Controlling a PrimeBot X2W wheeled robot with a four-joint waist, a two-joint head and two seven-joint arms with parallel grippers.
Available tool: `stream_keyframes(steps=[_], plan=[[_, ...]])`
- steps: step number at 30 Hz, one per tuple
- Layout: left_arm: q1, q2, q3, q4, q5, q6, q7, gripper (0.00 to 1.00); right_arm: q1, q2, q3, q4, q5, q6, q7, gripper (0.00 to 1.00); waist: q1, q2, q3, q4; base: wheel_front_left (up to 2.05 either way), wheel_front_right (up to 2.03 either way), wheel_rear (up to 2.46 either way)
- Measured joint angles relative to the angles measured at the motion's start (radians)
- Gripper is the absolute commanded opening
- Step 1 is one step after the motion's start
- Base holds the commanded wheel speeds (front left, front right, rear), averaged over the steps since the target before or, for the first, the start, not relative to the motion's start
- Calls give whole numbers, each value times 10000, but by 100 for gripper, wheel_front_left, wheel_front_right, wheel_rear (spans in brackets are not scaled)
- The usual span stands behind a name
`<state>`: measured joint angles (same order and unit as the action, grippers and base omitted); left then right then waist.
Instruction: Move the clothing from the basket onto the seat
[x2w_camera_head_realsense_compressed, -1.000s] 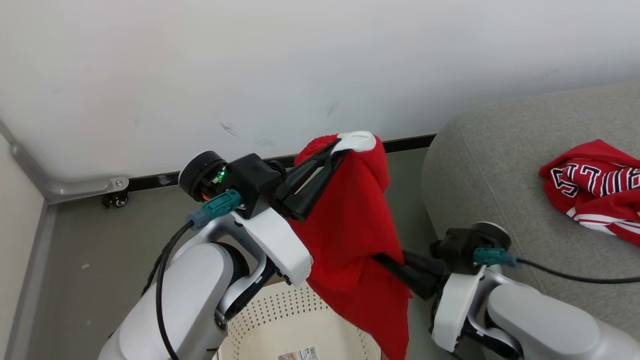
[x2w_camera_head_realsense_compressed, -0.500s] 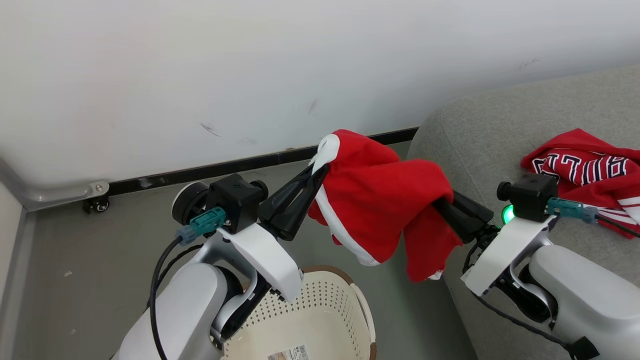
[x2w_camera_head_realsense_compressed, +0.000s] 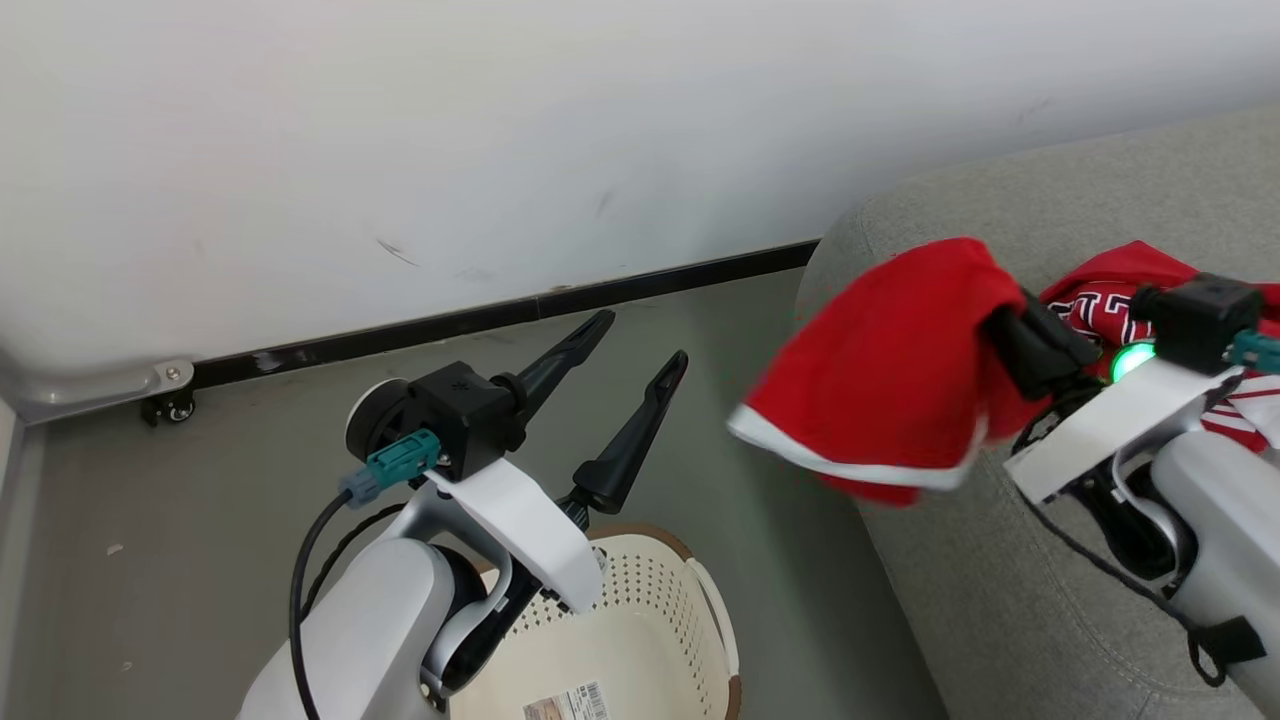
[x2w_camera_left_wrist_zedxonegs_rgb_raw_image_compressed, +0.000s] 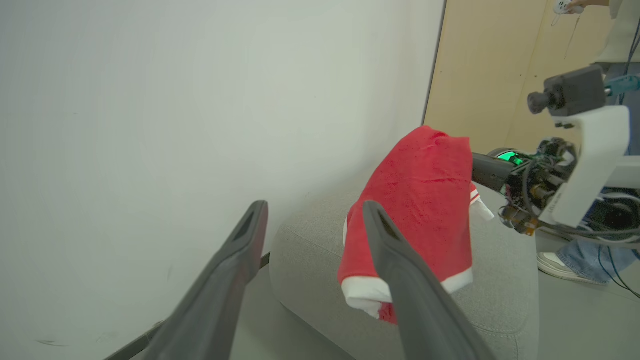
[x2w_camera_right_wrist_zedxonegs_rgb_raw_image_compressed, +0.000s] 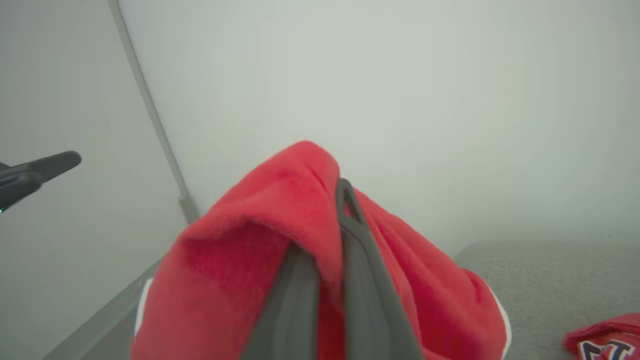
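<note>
Left gripper (x2w_camera_head_realsense_compressed: 642, 338) is spread wide, its two dark fingers well apart with nothing between them, pointing up towards the white wall (x2w_camera_head_realsense_compressed: 500, 150) and the dark baseboard (x2w_camera_head_realsense_compressed: 500, 315). Just below and behind its wrist sits the cream basket (x2w_camera_head_realsense_compressed: 640, 600), perforated wall showing and a label (x2w_camera_head_realsense_compressed: 565, 702) on its bottom, standing on the grey floor (x2w_camera_head_realsense_compressed: 200, 450). Across to that gripper's right, well apart from it, the right gripper (x2w_camera_right_wrist_zedxonegs_rgb_raw_image_compressed: 330, 240) is clamped tight on a red garment (x2w_camera_head_realsense_compressed: 890, 370). The cloth is pinched between the fingers and draped over them, white trim along its lower hem. From the left wrist view that garment (x2w_camera_left_wrist_zedxonegs_rgb_raw_image_compressed: 420, 200) hangs off the right gripper's fingers, in the air above the rounded end of the grey seat (x2w_camera_left_wrist_zedxonegs_rgb_raw_image_compressed: 310, 250). Behind the right gripper's wrist, a lettered garment (x2w_camera_head_realsense_compressed: 1100, 300) lies on the seat (x2w_camera_head_realsense_compressed: 1000, 600), red with dark block letters and white stripes. Farther out past the right arm, beyond the seat, a person's shoe (x2w_camera_left_wrist_zedxonegs_rgb_raw_image_compressed: 555, 262) and jeans show on the floor.
</note>
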<state>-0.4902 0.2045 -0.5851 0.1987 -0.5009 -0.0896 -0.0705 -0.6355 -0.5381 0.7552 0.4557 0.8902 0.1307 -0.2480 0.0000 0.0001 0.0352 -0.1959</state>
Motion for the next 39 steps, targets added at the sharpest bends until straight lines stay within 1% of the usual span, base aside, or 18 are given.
stream_keyframes(steps=[6, 18, 39], plan=[[197, 10, 8, -4, -2, -29, -186, 100, 111, -27, -736, 2, -96, 0, 0, 0, 0, 0, 78, -77, 0, 0, 0], [442, -12, -198, -77, -4, -88, -604, 100, 1218, -58, -1958, 75, -568, 0, 0, 0, 0, 0, 120, -420, 0, 0, 0], [767, -36, -679, -140, -2, -174, -1003, 100, 2712, 104, -3532, -109, -1220, 0, 0, 0, 0, 0, -48, -1284, 0, 0, 0]])
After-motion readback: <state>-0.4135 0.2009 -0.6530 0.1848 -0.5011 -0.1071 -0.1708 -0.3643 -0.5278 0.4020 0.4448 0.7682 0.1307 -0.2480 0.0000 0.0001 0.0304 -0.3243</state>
